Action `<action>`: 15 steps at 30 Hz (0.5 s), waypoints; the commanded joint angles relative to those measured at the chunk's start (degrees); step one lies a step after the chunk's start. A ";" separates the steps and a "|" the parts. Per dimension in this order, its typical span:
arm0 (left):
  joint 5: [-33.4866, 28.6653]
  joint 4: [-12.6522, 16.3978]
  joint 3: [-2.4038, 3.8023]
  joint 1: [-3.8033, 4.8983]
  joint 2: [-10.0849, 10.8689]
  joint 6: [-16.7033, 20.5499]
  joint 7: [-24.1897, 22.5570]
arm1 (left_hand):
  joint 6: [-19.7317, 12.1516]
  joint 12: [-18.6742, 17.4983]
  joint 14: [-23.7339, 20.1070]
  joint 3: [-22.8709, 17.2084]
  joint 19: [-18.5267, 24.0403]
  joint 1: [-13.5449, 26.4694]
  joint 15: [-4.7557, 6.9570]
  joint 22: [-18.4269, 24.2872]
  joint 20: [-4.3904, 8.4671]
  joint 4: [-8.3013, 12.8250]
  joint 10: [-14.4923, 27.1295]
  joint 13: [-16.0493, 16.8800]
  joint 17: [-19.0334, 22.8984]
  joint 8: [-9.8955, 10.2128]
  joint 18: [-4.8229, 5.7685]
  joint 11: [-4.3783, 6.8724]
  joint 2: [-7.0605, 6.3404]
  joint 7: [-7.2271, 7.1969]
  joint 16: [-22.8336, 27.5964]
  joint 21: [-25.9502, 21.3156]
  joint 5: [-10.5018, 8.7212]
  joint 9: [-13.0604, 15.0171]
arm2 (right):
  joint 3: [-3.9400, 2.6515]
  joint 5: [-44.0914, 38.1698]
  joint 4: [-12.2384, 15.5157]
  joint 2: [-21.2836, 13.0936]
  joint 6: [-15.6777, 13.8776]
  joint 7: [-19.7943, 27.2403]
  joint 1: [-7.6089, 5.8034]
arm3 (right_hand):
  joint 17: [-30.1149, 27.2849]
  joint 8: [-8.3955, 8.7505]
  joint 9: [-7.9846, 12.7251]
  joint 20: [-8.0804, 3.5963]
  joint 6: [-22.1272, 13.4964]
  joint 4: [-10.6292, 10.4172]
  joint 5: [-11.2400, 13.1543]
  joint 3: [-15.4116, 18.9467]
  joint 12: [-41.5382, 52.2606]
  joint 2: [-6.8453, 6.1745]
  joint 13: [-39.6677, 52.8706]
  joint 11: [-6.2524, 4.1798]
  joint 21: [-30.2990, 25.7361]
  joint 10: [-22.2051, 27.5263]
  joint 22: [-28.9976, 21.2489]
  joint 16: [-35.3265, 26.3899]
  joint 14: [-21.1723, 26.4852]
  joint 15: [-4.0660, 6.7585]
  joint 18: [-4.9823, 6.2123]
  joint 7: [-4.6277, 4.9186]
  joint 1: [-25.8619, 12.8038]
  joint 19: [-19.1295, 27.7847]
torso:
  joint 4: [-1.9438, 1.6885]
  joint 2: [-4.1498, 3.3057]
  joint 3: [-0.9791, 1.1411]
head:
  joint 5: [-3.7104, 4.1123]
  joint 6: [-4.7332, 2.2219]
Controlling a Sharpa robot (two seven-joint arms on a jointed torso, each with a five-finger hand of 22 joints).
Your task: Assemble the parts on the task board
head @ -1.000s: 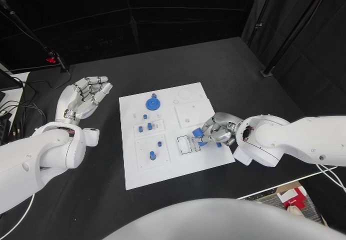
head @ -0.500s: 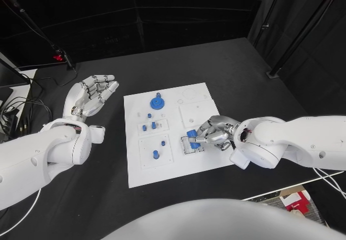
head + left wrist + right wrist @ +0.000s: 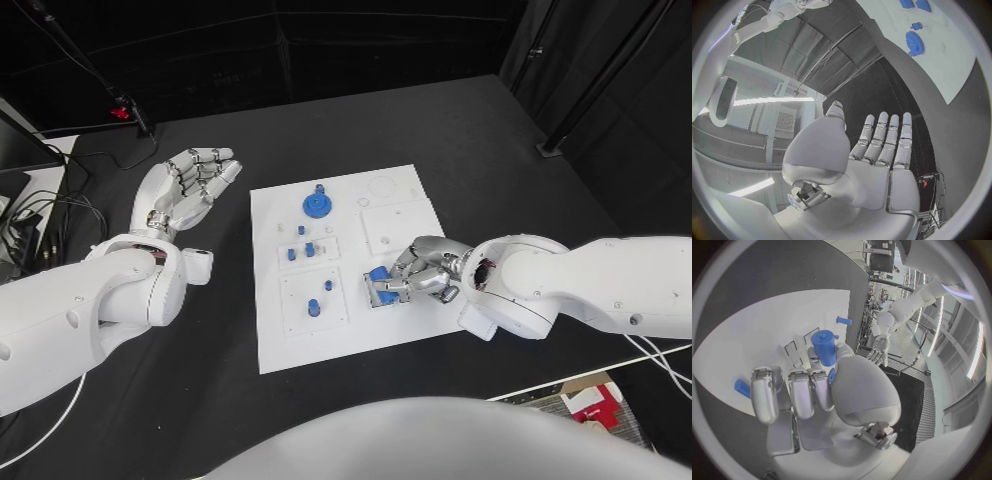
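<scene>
The white task board (image 3: 339,340) lies in the middle of the black table. On it are a blue gear (image 3: 317,206), a few small blue pegs (image 3: 297,251) and a blue piece (image 3: 310,308) in a square insert. My right hand (image 3: 420,272) rests over the board's right side and pinches a blue cylinder (image 3: 378,273) over a black-outlined slot. In the right wrist view the cylinder (image 3: 824,347) stands upright between thumb and curled fingers (image 3: 792,392), with another blue piece (image 3: 742,388) on the board beside them. My left hand (image 3: 188,180) is open, palm sideways, left of the board.
Cables lie at the table's left edge (image 3: 29,215). A red-tipped stand (image 3: 118,112) is at the back left. A cardboard box (image 3: 591,400) sits below the table's front right edge. The left wrist view shows the gear (image 3: 915,42) on the board's corner.
My right hand has shifted the blue cylinder slightly left, over the black-outlined slot. The left hand stays open beside the board.
</scene>
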State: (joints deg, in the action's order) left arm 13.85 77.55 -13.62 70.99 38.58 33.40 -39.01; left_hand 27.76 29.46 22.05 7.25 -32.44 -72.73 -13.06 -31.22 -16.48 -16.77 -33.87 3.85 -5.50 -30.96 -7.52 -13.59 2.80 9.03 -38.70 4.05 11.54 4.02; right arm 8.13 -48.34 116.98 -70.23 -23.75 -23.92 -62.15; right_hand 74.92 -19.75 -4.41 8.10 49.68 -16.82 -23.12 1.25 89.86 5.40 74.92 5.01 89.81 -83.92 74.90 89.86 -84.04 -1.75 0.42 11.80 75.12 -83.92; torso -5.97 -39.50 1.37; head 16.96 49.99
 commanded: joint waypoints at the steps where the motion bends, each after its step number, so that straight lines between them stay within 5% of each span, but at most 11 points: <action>1: -0.07 0.11 0.05 0.08 -0.01 -0.45 -1.52 | -0.38 0.28 -0.33 0.38 -0.40 -0.07 0.10 0.09 -0.09 0.11 0.45 -0.08 0.10 -0.28 0.29 0.15 0.40 6.77 -0.37 0.30 0.17 -0.08 | 0.01 -8.01 0.35 0.17 0.48 -5.06 -0.03 | 15.08 0.25 0.07 -0.34 3.72 0.03 0.24 0.52 0.14 0.12 15.08 -0.30 0.19 -6.08 15.10 0.14 -5.96 0.28 -0.42 -3.30 -0.66 -6.08 | -0.02 0.03 0.03 | 0.05 0.01; 15: -0.07 0.14 0.05 0.08 0.13 -0.49 -1.47 | -0.38 0.28 -0.33 0.38 -0.40 -0.07 0.10 0.09 -0.09 0.11 0.45 -0.08 0.10 -0.28 0.29 0.15 0.40 6.77 -0.37 0.30 0.17 -0.08 | 0.01 -20.40 1.73 0.84 0.12 -9.52 -0.01 | 15.08 1.13 -0.15 -0.55 5.95 0.08 1.06 2.80 0.14 0.47 15.08 -0.75 0.19 -6.08 15.10 0.14 -5.96 0.59 -0.42 -3.87 -3.10 -6.08 | -0.02 0.02 0.05 | 0.20 0.01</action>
State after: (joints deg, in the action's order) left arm 13.85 77.58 -13.62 70.99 38.69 33.35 -39.01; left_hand 27.76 29.55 22.05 7.27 -32.44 -72.73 -13.06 -31.22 -16.48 -16.79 -33.66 3.85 -5.45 -30.96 -7.52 -13.38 2.80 9.03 -38.70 4.05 11.54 4.02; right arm 8.12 -63.54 118.47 -69.46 -23.89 -30.69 -62.15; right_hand 74.91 -18.73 -4.46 7.89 53.29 -16.74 -22.40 3.87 89.86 5.77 74.92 4.47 89.81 -84.04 74.90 89.86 -83.90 -1.61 0.42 9.94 72.48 -84.14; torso -5.97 -39.48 1.41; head 17.09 49.99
